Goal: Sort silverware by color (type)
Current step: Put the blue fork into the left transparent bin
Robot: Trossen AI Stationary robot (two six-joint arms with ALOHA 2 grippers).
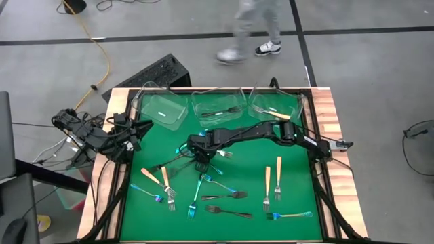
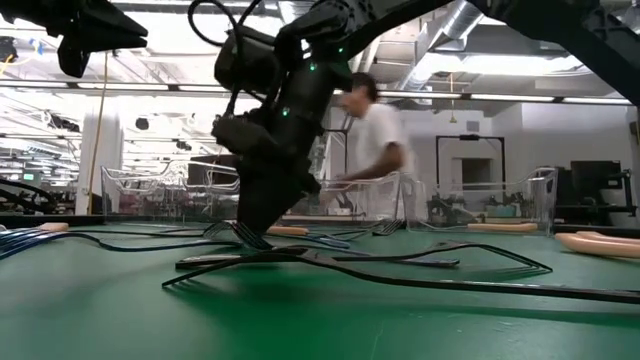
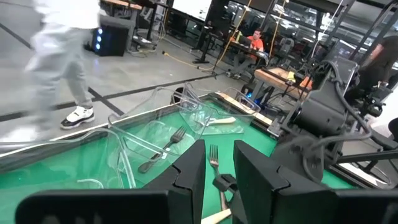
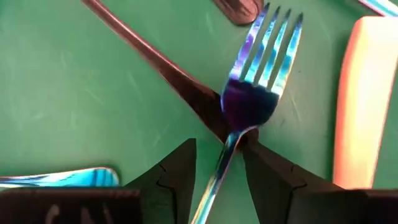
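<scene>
Right tool (image 4: 219,163) was about to grip the blue-teal fork (image 4: 258,74) by its neck near tabletop (image 1: 298,196) centre, probably for lifting. Left tool (image 3: 219,171), at nine o'clock, was empty.

This is a robotics lab or open workshop hall. The tabletop (image 1: 224,230) is a green mat in a wooden frame, standing on a bare grey concrete floor (image 1: 366,61) marked with dark tape lines. A yellow cable (image 1: 102,61) trails across that floor beside the tabletop, and a person (image 1: 254,30) walks past just beyond it. Behind the tabletop, the low view shows exposed ceiling ducts (image 2: 470,20), strip lights and benches with monitors (image 2: 590,185); another person sits at a workbench (image 3: 254,42).
</scene>
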